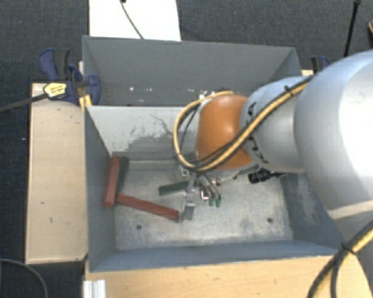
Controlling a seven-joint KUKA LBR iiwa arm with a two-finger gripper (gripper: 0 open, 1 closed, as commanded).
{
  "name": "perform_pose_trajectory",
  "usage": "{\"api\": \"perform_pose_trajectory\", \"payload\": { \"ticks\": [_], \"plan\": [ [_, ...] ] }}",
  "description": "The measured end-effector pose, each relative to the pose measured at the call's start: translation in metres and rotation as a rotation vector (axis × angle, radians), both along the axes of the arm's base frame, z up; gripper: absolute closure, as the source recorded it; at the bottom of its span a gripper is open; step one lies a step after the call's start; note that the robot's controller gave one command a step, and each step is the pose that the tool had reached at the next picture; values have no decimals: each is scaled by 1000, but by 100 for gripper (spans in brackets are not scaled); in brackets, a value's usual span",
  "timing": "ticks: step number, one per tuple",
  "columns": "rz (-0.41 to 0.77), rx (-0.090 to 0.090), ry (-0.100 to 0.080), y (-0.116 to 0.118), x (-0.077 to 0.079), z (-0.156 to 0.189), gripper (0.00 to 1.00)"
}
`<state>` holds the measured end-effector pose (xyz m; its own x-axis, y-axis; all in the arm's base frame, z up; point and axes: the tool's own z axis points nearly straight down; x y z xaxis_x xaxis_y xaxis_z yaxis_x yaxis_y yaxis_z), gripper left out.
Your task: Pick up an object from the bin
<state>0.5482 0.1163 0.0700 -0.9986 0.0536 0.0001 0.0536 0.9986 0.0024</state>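
Two reddish-brown bars, meeting at a corner, lie flat on the bin (pixel 248 225) floor on the view's left of the gripper (pixel 188 210), the slanted one ending at the gripper's tip. One smaller dark grey-green strip (pixel 173 189) lies just up-left of the gripper. How wide the gripper stands cannot be told.

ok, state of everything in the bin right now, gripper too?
gripper: down at the bin floor, at the right end of the slanted red-brown bar; cannot tell if it holds anything.
slanted red-brown bar: lying flat, left end meeting the other bar's lower end.
left red-brown bar: lying flat along the left wall, untouched.
dark green strip: lying on the floor, right end hidden under the wrist.
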Motion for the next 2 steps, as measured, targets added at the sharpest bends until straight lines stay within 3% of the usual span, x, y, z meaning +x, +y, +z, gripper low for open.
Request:
{"api": "perform_pose_trajectory", "payload": {
  "ticks": [1,2],
  "plan": [
    [-5,-2,-1,-4,1,1,100],
    [-55,1,-12,11,21,185,100]
  ]
}}
